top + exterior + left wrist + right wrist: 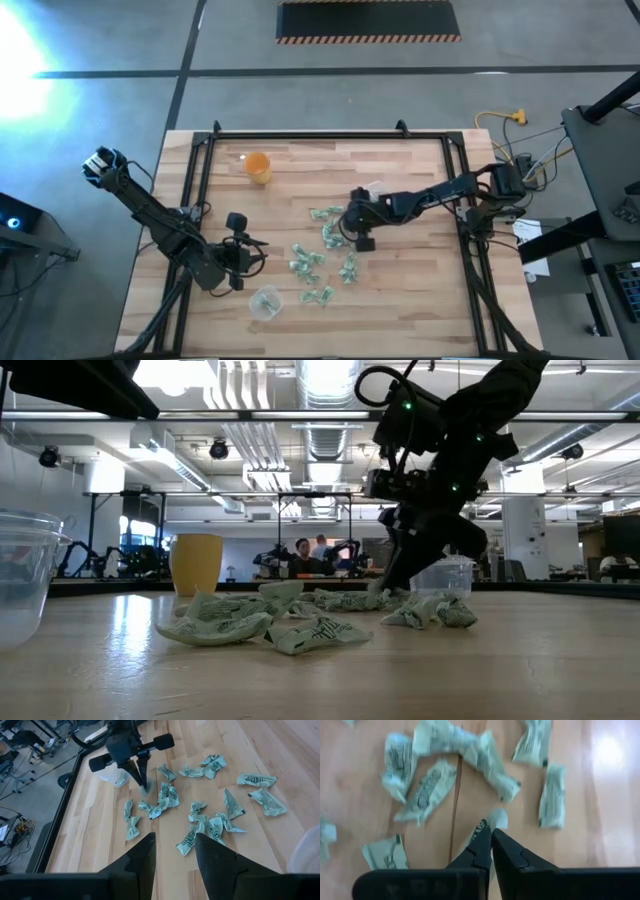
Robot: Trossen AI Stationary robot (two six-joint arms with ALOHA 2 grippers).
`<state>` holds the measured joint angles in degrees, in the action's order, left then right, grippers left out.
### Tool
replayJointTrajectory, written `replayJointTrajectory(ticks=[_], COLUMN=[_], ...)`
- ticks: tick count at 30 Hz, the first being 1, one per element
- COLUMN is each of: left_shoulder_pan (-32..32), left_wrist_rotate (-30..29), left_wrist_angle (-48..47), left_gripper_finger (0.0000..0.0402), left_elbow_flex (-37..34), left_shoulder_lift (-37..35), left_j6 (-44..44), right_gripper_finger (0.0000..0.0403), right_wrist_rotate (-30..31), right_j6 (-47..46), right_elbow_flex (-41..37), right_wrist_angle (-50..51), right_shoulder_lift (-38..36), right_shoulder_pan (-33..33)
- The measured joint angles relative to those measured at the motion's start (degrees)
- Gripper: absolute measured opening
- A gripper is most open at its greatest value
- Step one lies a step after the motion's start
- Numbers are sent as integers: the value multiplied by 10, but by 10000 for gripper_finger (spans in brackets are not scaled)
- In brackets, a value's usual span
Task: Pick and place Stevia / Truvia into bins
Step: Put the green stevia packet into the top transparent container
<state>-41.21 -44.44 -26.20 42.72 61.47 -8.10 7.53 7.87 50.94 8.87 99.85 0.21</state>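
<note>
Wooden table (420, 300) | right tool (491, 833) clenched on sachet (496, 818) | clear cup (265, 301) contents unclear

A robotics lab or industrial workshop: exposed ceiling ducts (320, 400), a concrete floor (120, 40) with a hazard-striped mat (368, 20) (at twelve o'clock), people (302, 555) seated at distant workstations.

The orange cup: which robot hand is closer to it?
The left. The left gripper hangs open just below the orange cup in the high view, while the right gripper, shut on a sachet, is farther off across the table.
</note>
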Motion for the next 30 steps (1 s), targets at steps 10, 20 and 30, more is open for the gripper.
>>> replayJointTrajectory(ticks=[10,20,30], left_shoulder_pan=[0,0,0], left_wrist_rotate=[0,0,0], left_wrist_angle=[0,2,3], left_gripper_finger=[121,121,121], left_elbow_flex=[-7,-7,-8], left_shoulder_lift=[0,0,0], left_j6=[0,0,0], right_gripper_finger=[8,8,8], right_wrist_rotate=[142,152,235], right_j6=[-13,-25,-52], right_elbow_flex=[68,68,44], right_wrist_angle=[147,158,177], right_shoulder_lift=[-1,-42,-121], right_shoulder_pan=[11,15,26])
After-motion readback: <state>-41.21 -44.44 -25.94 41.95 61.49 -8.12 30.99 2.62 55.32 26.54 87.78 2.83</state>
